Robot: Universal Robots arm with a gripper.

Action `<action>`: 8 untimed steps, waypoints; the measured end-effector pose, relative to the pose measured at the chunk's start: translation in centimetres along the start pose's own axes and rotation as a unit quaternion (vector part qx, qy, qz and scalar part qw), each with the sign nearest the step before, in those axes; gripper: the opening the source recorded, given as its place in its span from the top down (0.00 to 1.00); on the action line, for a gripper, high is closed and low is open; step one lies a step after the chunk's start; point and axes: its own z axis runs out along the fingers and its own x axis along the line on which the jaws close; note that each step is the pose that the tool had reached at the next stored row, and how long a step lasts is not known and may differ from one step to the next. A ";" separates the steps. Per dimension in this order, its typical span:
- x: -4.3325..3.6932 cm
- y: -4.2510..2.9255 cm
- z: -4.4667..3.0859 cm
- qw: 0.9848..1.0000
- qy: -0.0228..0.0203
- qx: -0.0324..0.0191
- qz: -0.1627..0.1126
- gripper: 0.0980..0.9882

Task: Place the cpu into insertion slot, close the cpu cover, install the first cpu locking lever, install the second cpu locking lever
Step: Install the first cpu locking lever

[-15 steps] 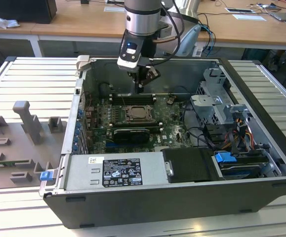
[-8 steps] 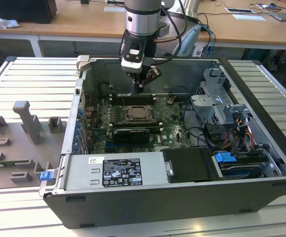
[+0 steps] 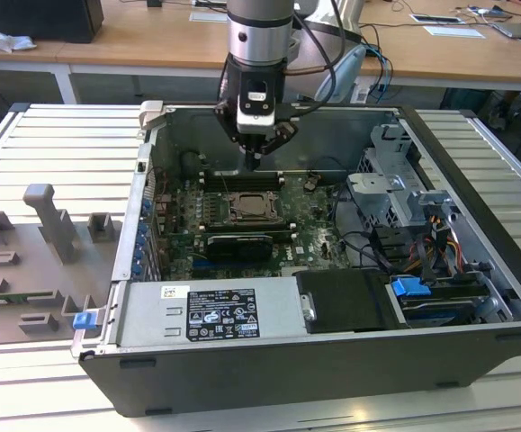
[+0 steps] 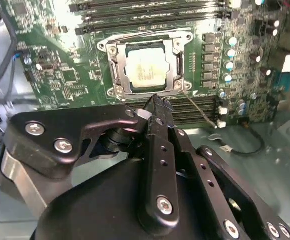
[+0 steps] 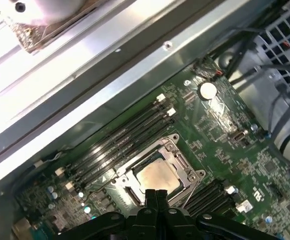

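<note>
An open computer case (image 3: 287, 378) lies on a ribbed metal counter (image 3: 44, 135). It holds a green motherboard (image 3: 318, 229), a power supply (image 3: 206, 310) and a drive cage (image 3: 395, 180) trailing cables. The arm (image 3: 260, 36) hangs over the board with its jaws closed on nothing, poised just above one edge of the slot (image 4: 179, 62). The cpu (image 4: 145, 67) sits in the slot, its silver top showing through the window of the cover (image 4: 115, 67), which lies flat over it. A thin wire lever (image 4: 200, 107) angles away from one corner of the slot and appears unlatched. The lever looks springy and slippery, so it is probably best hooked or pushed near its free end. The chip is light and stiff but likely fragile on its underside, and would be handled by its edges only.
</note>
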 end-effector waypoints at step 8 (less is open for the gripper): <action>0.00 0.00 0.03 0.996 0.003 0.000 -0.088 0.99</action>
